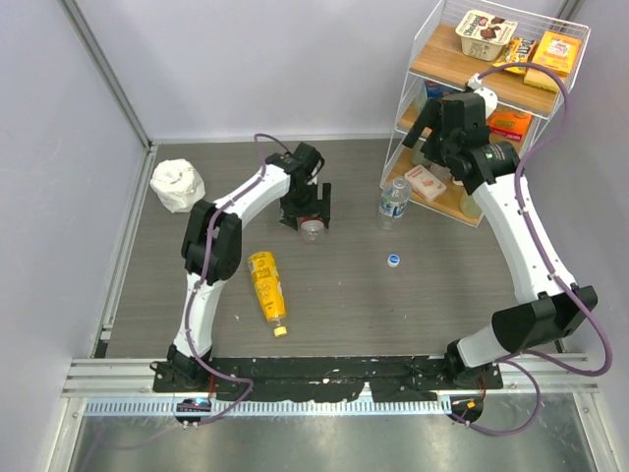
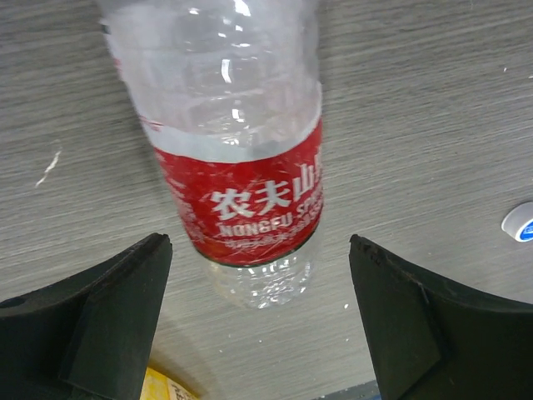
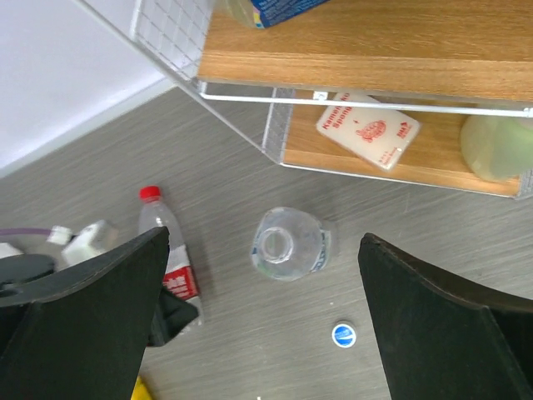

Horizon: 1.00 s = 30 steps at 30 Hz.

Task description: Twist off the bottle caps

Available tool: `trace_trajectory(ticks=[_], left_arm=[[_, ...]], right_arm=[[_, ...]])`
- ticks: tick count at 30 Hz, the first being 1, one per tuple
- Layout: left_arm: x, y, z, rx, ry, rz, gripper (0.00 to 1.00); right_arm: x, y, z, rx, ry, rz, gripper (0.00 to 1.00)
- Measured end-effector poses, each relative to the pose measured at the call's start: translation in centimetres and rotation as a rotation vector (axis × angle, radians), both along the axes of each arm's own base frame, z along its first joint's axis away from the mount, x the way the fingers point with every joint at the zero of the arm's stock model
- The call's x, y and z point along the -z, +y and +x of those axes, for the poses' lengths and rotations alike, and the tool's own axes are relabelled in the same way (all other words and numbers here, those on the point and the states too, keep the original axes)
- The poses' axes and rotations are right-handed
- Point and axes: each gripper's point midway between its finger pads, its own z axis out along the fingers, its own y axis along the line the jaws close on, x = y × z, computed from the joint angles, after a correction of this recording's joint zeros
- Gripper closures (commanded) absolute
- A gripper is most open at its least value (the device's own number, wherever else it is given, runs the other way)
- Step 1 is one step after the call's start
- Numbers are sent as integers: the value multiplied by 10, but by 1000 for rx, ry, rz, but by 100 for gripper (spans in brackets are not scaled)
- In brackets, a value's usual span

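Observation:
The tall clear bottle with the red label (image 2: 250, 158) lies on the table, its red cap (image 3: 150, 194) still on. My left gripper (image 2: 260, 250) is open and straddles its bottom end without touching it; it also shows in the top view (image 1: 308, 214). The small clear bottle (image 3: 287, 244) stands upright with its neck open, and its blue-white cap (image 3: 343, 335) lies on the table beside it. My right gripper (image 3: 265, 237) is open and empty, high above that bottle. The yellow bottle (image 1: 265, 283) lies on its side with its yellow cap (image 1: 280, 331) on.
A wire rack with wooden shelves (image 1: 462, 202) stands at the back right, holding snack boxes, close to my right gripper (image 1: 429, 146). A crumpled white cloth (image 1: 177, 185) lies at the back left. Walls close in the table on both sides.

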Motion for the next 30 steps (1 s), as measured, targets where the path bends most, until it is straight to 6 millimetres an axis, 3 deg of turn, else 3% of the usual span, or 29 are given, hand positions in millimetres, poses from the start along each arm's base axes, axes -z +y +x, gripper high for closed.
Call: trace_trajectory(ticks=[5, 11, 14, 17, 18, 21, 25, 30], left_arm=[[7, -8, -1, 10, -27, 38, 18], [28, -1, 7, -17, -36, 97, 25], [37, 6, 9, -29, -33, 133, 28], [37, 7, 12, -29, -49, 145, 46], [38, 8, 13, -25, -54, 149, 47], [37, 9, 7, -3, -72, 127, 47], [32, 15, -10, 32, -68, 104, 47], [-7, 15, -24, 92, -134, 33, 47]], right_arm=[[-20, -3, -17, 9, -61, 92, 0], [-47, -1, -26, -16, -127, 164, 0], [-45, 11, -18, -70, -102, 186, 0], [-33, 21, -10, -119, -60, 184, 0], [-28, 23, -10, -132, -45, 179, 0], [-23, 27, -12, -173, -40, 184, 0], [-31, 30, -19, -180, -73, 251, 0], [-45, 50, -17, -245, -68, 361, 0]])
